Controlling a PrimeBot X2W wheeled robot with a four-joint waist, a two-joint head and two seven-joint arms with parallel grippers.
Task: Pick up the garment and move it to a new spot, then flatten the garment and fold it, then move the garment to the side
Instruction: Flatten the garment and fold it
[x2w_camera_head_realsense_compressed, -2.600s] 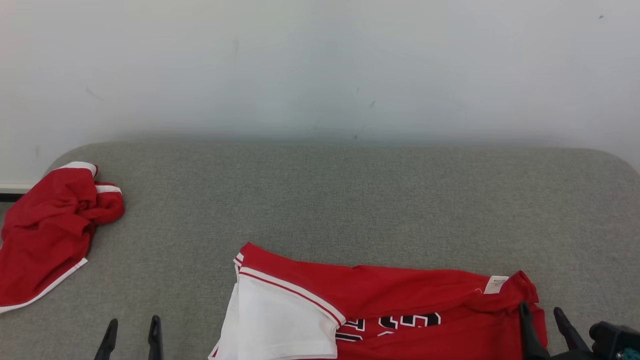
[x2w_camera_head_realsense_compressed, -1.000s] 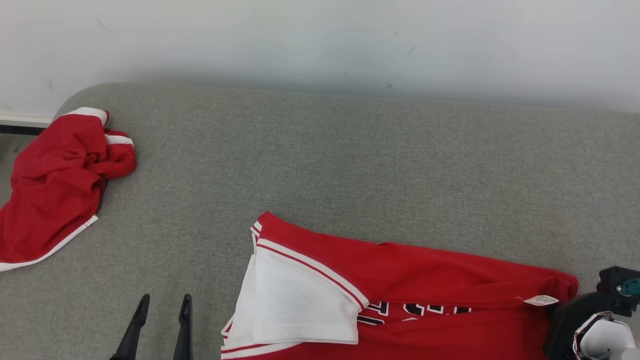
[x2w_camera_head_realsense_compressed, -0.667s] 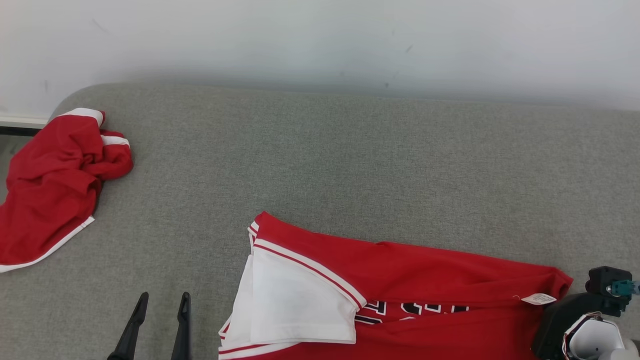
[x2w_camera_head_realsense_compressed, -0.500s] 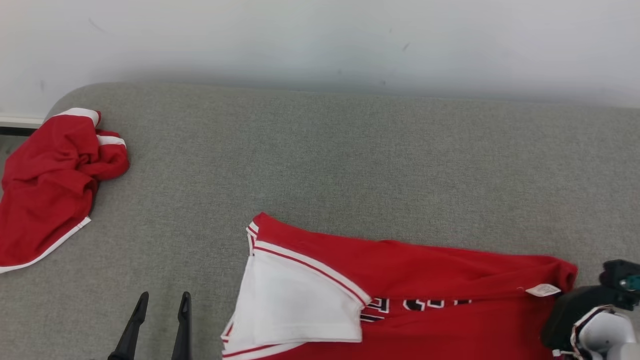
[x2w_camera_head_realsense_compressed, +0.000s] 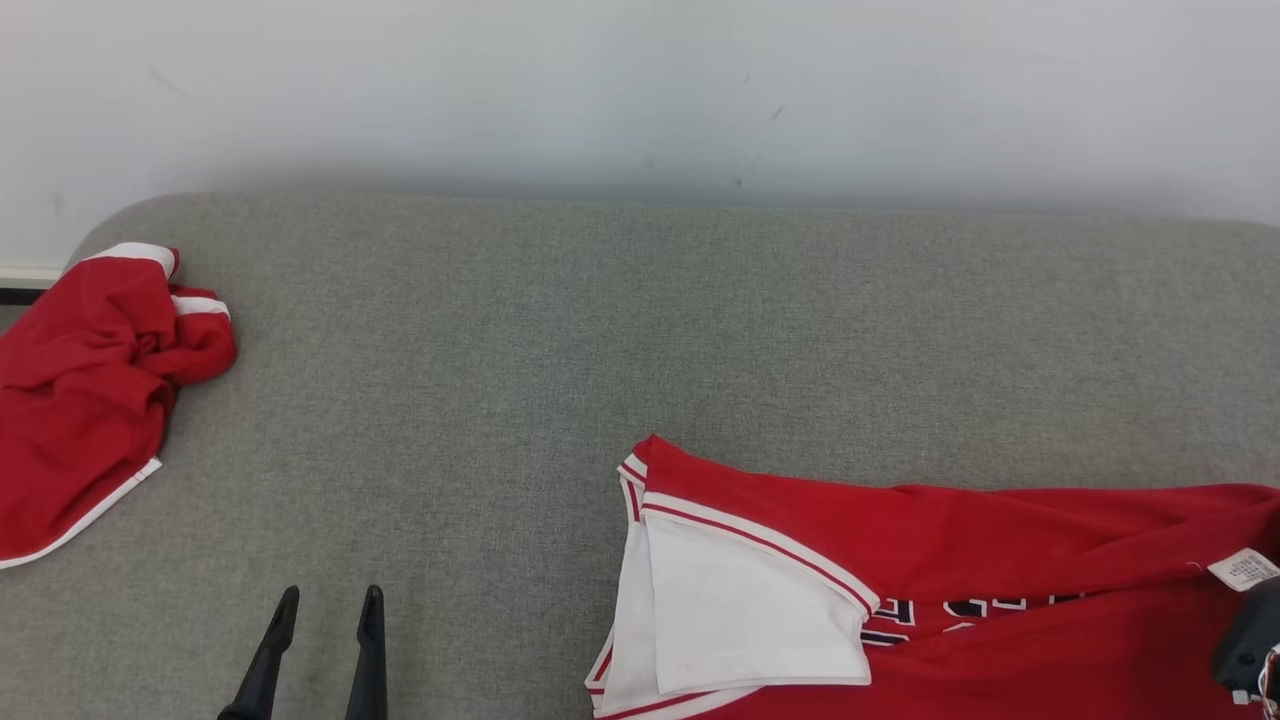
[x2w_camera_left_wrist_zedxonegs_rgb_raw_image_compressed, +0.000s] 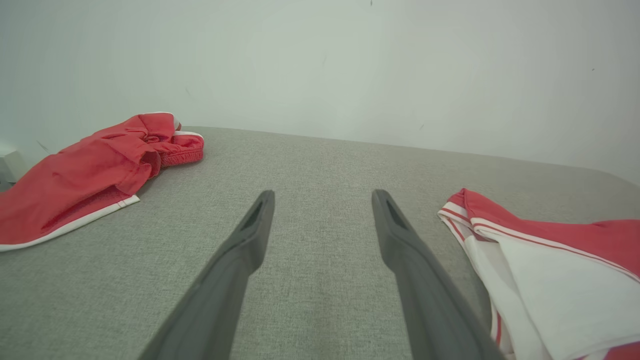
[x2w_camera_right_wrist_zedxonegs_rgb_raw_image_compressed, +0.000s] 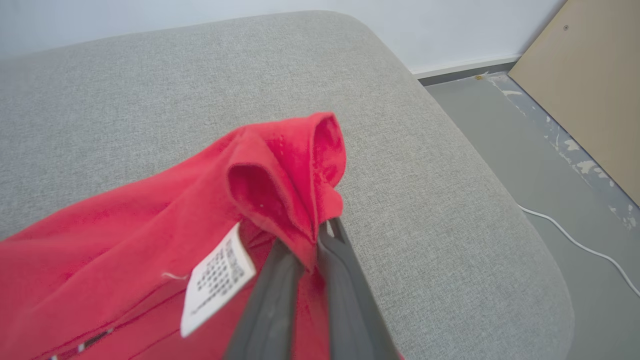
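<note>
Right end effector (x2w_camera_right_wrist_zedxonegs_rgb_raw_image_compressed: 320, 235): pinching the jersey (x2w_camera_right_wrist_zedxonegs_rgb_raw_image_compressed: 150, 215) corner; lift slowly, clear of the cushion (x2w_camera_right_wrist_zedxonegs_rgb_raw_image_compressed: 425, 175).
Left end effector (x2w_camera_left_wrist_zedxonegs_rgb_raw_image_compressed: 323, 195): wide, empty.

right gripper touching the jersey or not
Touching. The right wrist view shows the right gripper shut on a bunched fold of the jersey.

A grey fabric-covered worktop (x2w_camera_head_realsense_compressed: 560, 330) stretched ahead of the left tool (x2w_camera_left_wrist_zedxonegs_rgb_raw_image_compressed: 322, 194) and met a plain white wall (x2w_camera_head_realsense_compressed: 640, 90) bearing a few faint dark marks. To the right of the right tool (x2w_camera_right_wrist_zedxonegs_rgb_raw_image_compressed: 322, 235), past the worktop's rounded corner, lay a grey floor (x2w_camera_right_wrist_zedxonegs_rgb_raw_image_compressed: 540, 150) with a thin white cable (x2w_camera_right_wrist_zedxonegs_rgb_raw_image_compressed: 582, 246) across it. Farther off ran a white baseboard (x2w_camera_right_wrist_zedxonegs_rgb_raw_image_compressed: 465, 66), and a beige panel (x2w_camera_right_wrist_zedxonegs_rgb_raw_image_compressed: 590, 75) stood. Light was soft, even.
</note>
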